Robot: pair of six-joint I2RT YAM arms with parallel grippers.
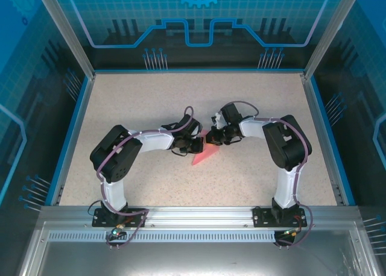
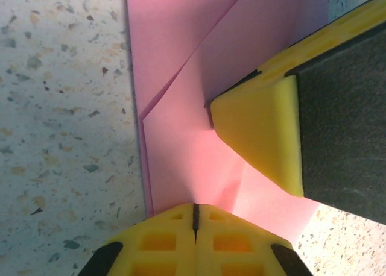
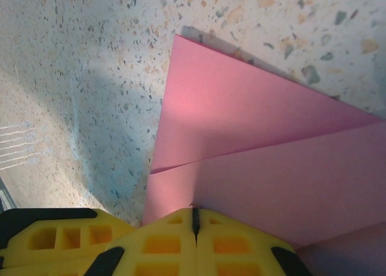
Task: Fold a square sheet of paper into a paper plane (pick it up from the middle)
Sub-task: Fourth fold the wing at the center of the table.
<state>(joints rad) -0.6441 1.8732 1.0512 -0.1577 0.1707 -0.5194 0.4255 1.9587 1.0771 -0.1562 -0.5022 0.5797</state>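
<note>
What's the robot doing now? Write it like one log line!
left tool: shut, at pink paper | right tool: shut, at paper | paper: partly folded, on table

Table (image 1: 151, 185): speckled beige top; blue border (image 1: 71, 131) along its sides | aluminium rail (image 1: 199, 216) across near edge; aluminium post (image 1: 63, 32) rising at far-left corner | blue printed panel (image 1: 199, 23) behind

This looks like a robotics lab cell: a speckled beige tabletop (image 1: 199, 101) boxed in by silver aluminium posts (image 1: 65, 32) and blue gear-printed panels (image 1: 241, 11), a slotted aluminium rail (image 1: 199, 214) along its near edge.
</note>
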